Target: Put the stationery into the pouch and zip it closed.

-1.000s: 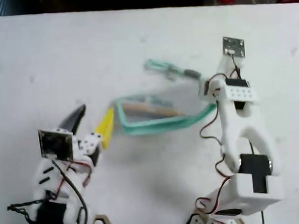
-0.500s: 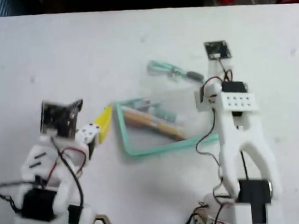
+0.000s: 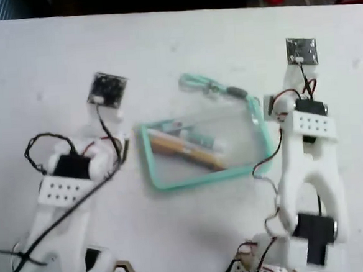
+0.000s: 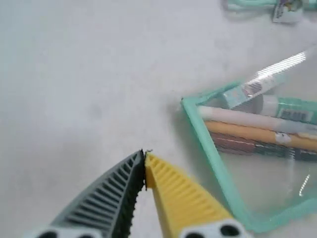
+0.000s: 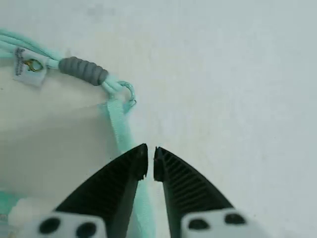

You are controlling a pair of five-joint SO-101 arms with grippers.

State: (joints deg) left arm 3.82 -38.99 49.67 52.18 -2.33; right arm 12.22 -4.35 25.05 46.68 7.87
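A clear pouch with teal edging [image 3: 235, 146] lies flat mid-table with several pens [image 3: 185, 147] inside. In the left wrist view the pens [image 4: 257, 135] lie side by side behind the pouch's teal corner [image 4: 190, 105]. My left gripper [image 4: 144, 157], grey and yellow, is shut on nothing, just off that corner. My right gripper [image 5: 150, 161], black, is open a crack at the pouch's opposite end. The teal edge [image 5: 118, 124] runs under one finger. A teal cord with a grey bead [image 5: 83, 71] hangs from the ring at that corner.
The cord [image 3: 210, 85] trails across the table beyond the pouch, with a small tag [image 5: 26, 64] on it. White table surface [image 3: 163, 50] stretches around the pouch. The two arms' bases stand at the near edge.
The pouch, stretched and raised a second ago, now lies flat. My left arm swung up toward the far side and its fingers closed. My right arm shifted right, off the pouch's end.
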